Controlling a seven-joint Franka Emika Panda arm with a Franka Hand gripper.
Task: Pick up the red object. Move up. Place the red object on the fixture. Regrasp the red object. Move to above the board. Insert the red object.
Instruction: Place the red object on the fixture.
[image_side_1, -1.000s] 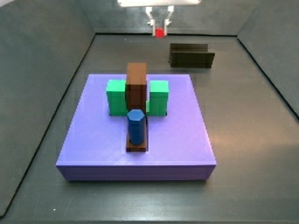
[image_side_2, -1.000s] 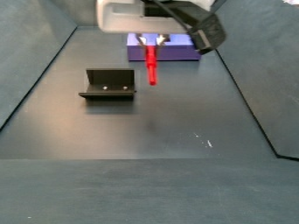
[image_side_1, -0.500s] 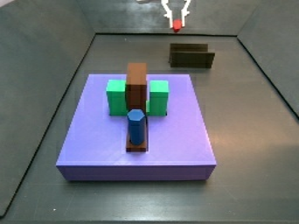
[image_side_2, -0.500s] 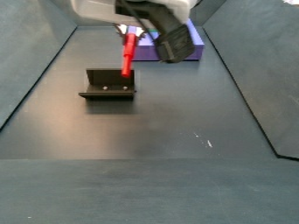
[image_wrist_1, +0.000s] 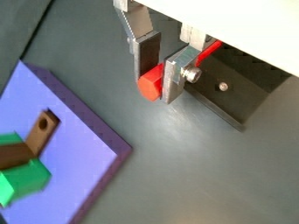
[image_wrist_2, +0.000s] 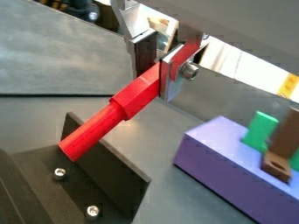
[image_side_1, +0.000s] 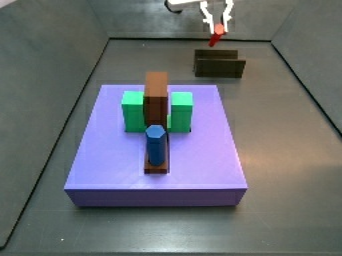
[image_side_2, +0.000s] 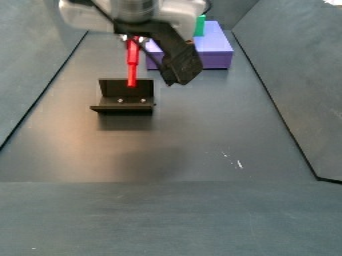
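My gripper (image_side_1: 217, 22) is shut on the red object (image_side_1: 217, 39), a slim red peg, and holds it tilted over the fixture (image_side_1: 219, 66), the small dark box at the far end. In both wrist views the silver fingers (image_wrist_2: 177, 74) clamp the peg's thicker end (image_wrist_1: 149, 85). The thin end (image_wrist_2: 91, 131) reaches down to the fixture's upper edge (image_wrist_2: 105, 179); I cannot tell whether it touches. In a side view the peg (image_side_2: 132, 63) hangs just above the fixture (image_side_2: 124, 98). The purple board (image_side_1: 201, 160) lies apart from the gripper.
The board carries green blocks (image_side_1: 132, 110), a brown bar (image_side_1: 158, 92) and a blue hexagonal peg (image_side_1: 156, 143). It also shows in both wrist views (image_wrist_1: 65, 122) (image_wrist_2: 222, 166). Grey walls enclose the dark floor (image_side_2: 201, 150).
My gripper has carried the red peg sideways from beside the fixture to right over it, and the peg now points down at the fixture's edge.
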